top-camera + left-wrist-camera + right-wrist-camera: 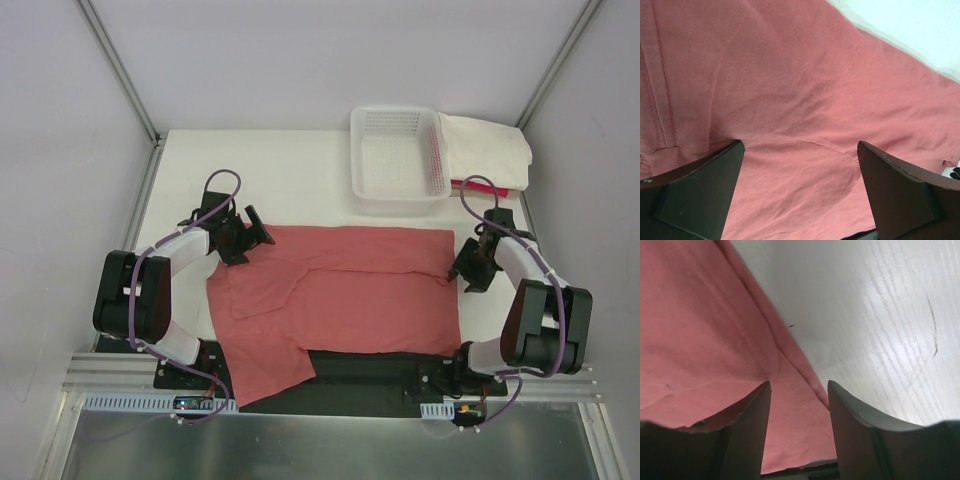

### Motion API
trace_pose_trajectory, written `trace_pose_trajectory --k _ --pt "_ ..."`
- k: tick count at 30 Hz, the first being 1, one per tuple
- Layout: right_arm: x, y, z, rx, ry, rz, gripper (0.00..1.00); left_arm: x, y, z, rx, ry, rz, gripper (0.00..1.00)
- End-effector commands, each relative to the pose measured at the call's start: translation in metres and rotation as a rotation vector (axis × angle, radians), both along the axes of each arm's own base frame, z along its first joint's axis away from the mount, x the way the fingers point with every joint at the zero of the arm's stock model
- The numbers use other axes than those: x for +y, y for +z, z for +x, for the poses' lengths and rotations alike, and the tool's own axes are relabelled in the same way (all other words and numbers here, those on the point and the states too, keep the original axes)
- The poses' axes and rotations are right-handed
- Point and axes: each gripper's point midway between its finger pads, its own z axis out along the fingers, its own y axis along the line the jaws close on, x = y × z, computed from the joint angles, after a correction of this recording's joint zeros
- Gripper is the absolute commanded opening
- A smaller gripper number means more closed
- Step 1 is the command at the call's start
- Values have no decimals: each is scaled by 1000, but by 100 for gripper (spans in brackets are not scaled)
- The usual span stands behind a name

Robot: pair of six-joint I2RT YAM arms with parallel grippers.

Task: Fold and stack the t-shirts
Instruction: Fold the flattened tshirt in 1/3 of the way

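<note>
Centrally, salmon-red t-shirt (350,300) laid out, left tool (800,145) and right tool (799,385) agape

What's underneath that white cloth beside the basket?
A bright pink-red cloth peeks out as a thin strip under the cream-white shirt; the rest is covered, so its shape cannot be told.

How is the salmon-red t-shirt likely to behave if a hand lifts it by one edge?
Probably floppy: the salmon-red t-shirt lies flat with soft creases, so it would likely drape and sag. It looks thin and light. Pushed across the table, it may bunch rather than slide whole.
</note>
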Motion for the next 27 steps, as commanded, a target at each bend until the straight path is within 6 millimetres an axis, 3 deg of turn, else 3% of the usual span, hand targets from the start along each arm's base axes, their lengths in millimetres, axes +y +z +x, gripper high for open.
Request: trace_pose_trajectory --k 1,6,10,13,19,23,27 --pt "15 35 16 -128 23 77 53 13 -5 -13 29 2 53 99" --pt "64 68 39 -285 153 294 57 13 0 -10 18 2 51 99" --pt "89 64 51 -289 213 338 58 14 0 -12 23 6 55 99" --pt "81 43 58 -236 152 305 58 17 -3 -13 34 14 67 99" --pt "47 2 66 -100 78 154 58 22 -12 -13 65 29 91 99" --pt "46 -23 72 -20 85 171 59 22 -14 0 71 31 96 99" --pt "40 -17 90 -32 81 148 59 22 -19 20 81 41 105 99"
